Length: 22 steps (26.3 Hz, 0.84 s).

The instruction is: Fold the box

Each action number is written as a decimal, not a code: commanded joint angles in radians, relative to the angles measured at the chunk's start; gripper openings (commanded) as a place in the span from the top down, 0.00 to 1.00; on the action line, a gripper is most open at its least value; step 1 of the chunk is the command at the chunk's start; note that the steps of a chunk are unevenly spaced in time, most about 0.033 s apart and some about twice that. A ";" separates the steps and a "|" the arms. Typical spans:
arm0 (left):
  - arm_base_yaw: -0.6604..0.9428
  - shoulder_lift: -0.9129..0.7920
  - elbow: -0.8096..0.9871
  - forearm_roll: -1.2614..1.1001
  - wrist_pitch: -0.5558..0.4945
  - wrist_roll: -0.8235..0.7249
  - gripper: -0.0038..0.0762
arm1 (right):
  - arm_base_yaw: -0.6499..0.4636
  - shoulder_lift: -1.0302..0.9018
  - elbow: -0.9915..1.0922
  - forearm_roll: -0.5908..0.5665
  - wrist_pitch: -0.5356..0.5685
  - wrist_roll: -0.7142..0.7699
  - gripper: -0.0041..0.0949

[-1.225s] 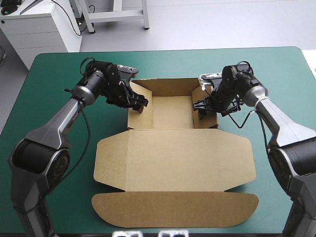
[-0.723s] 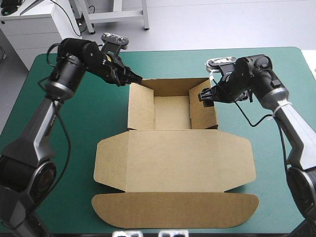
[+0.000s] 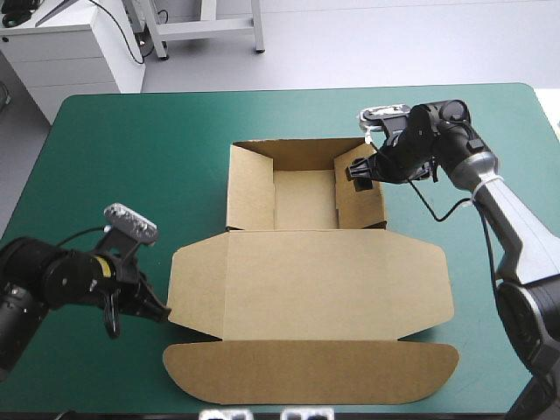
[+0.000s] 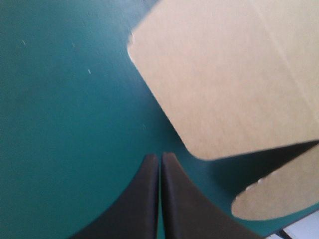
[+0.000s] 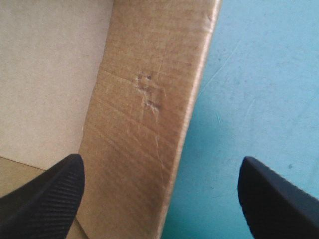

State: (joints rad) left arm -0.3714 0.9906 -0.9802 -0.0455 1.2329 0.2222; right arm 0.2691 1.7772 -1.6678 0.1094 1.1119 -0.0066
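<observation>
Teal-green cover (image 3: 114, 149), box (image 3: 306, 197) an open tray, lid (image 3: 311, 280) flat

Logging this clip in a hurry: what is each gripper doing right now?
Left gripper: shut, holding nothing, next to a lid corner of the box.
Right gripper: open, straddling a side wall of the box.

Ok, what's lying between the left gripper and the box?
Only bare teal-green cover. The left wrist view shows it: the left gripper, shut, sits just short of a rounded flap of the box.
</observation>
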 commanded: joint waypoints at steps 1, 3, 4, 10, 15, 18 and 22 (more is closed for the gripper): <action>-0.002 -0.110 0.141 -0.005 -0.125 -0.071 0.96 | 0.002 0.003 -0.030 0.012 -0.028 -0.019 0.18; -0.002 -0.164 0.233 -0.005 -0.198 -0.111 0.96 | 0.002 0.039 -0.030 0.004 -0.038 -0.025 0.18; -0.002 -0.184 0.266 -0.005 -0.220 -0.122 0.96 | 0.002 0.054 -0.030 0.000 -0.049 -0.025 0.18; -0.002 -0.214 0.364 -0.005 -0.278 -0.127 0.96 | 0.002 0.092 -0.035 0.007 -0.099 -0.025 0.18; -0.002 -0.214 0.376 -0.009 -0.315 -0.152 0.96 | 0.002 0.102 -0.038 0.009 -0.095 -0.025 0.38; -0.002 -0.212 0.376 -0.009 -0.335 -0.168 0.96 | 0.002 0.102 -0.038 0.011 -0.095 -0.025 0.69; -0.002 -0.212 0.376 -0.009 -0.345 -0.168 0.96 | 0.002 0.102 -0.041 0.005 -0.092 -0.041 0.97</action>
State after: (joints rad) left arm -0.3714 0.7821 -0.5799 -0.0475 0.9328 0.0672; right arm 0.2691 1.9313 -1.6748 0.1156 1.0396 -0.0249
